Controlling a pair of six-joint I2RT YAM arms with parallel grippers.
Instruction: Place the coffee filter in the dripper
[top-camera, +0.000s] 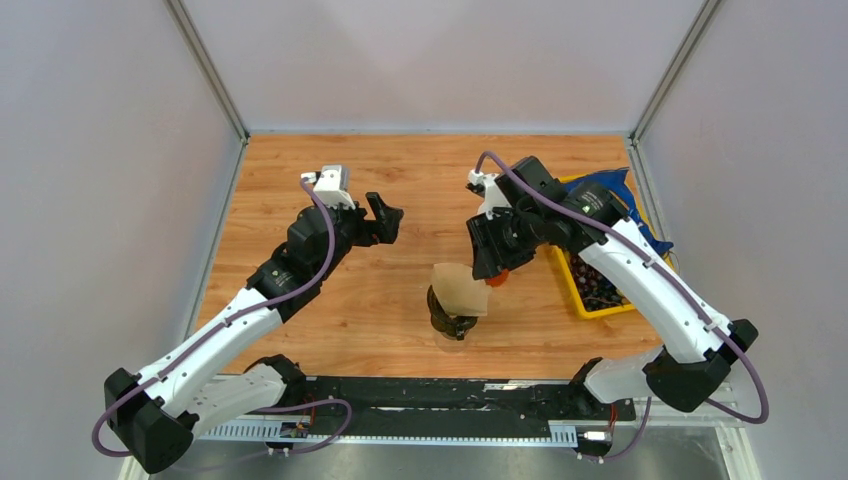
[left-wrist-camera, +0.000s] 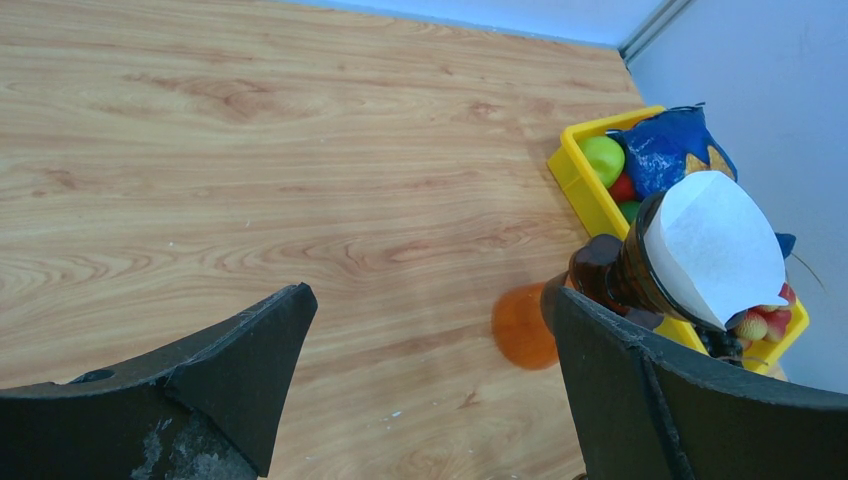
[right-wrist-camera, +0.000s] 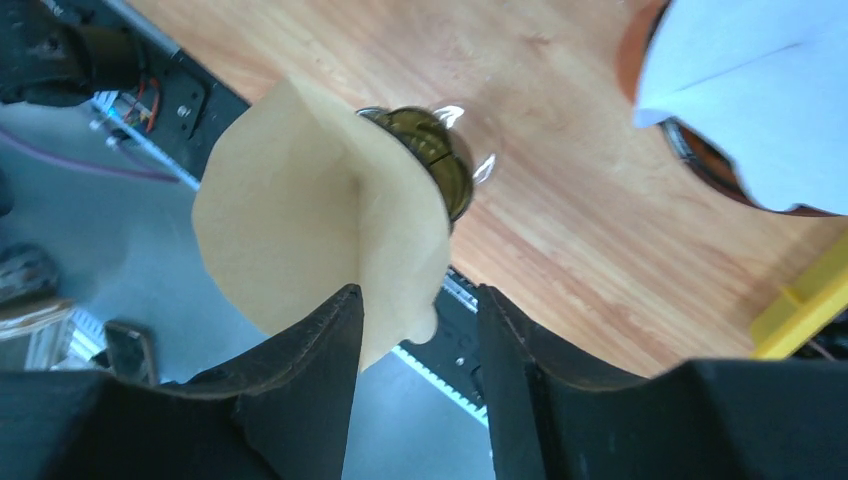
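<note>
A brown paper coffee filter (top-camera: 461, 288) stands in a dark glass dripper (top-camera: 450, 322) near the table's front middle. In the right wrist view the filter (right-wrist-camera: 310, 230) fans out of the dripper (right-wrist-camera: 440, 150), tilted. My right gripper (top-camera: 492, 268) hovers just behind it. Its jaws (right-wrist-camera: 418, 300) are apart, with nothing between them. My left gripper (top-camera: 388, 215) is open and empty over bare table to the left (left-wrist-camera: 430, 300).
A second, amber dripper (left-wrist-camera: 610, 275) holds a white filter (left-wrist-camera: 710, 245) under my right wrist (top-camera: 499, 280); the white filter also shows in the right wrist view (right-wrist-camera: 740, 90). A yellow bin (top-camera: 600, 300) of toy fruit with a blue cloth (top-camera: 610, 190) is at the right.
</note>
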